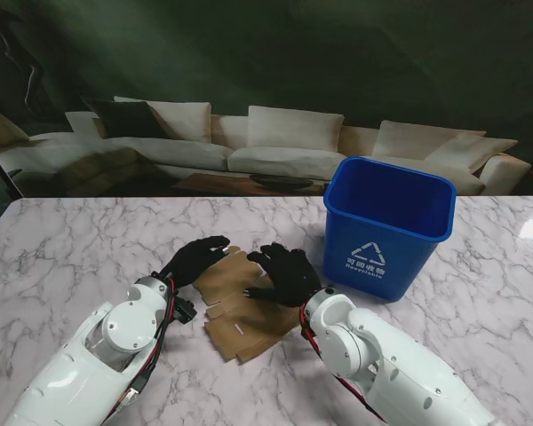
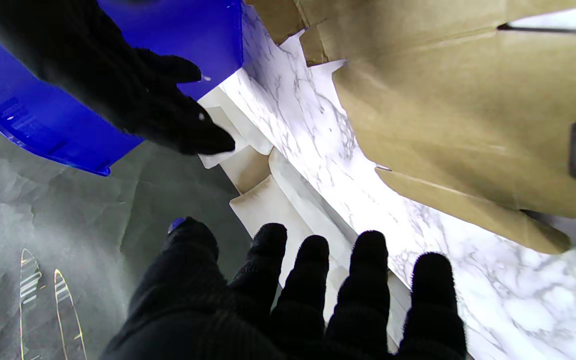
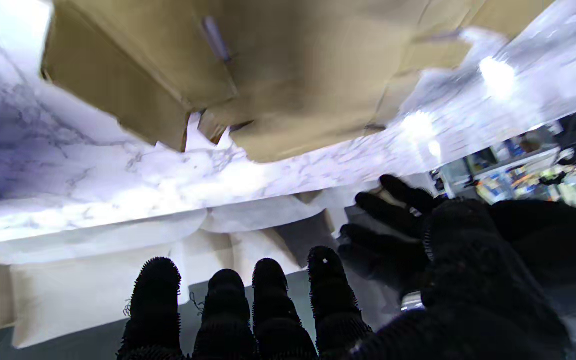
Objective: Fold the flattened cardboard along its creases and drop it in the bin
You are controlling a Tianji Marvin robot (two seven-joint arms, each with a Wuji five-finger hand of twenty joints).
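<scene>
Worktop (image 1: 80, 240): white marble pattern with grey veining, glossy, bright glare at its far right edge. Backdrop (image 1: 275, 53): dark grey-green, creased sheet. Sofa (image 1: 275, 146): long, cream, several back cushions, one dark cushion (image 1: 124, 118) at left. Low dark coffee table (image 1: 280, 182) before the sofa.

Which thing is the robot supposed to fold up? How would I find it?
Look at the white marble table, then at the blue bin on its right side. Just left of the bin, between the left hand and right hand, lies the cardboard: the only flat brown thing, with notched flaps.
</scene>
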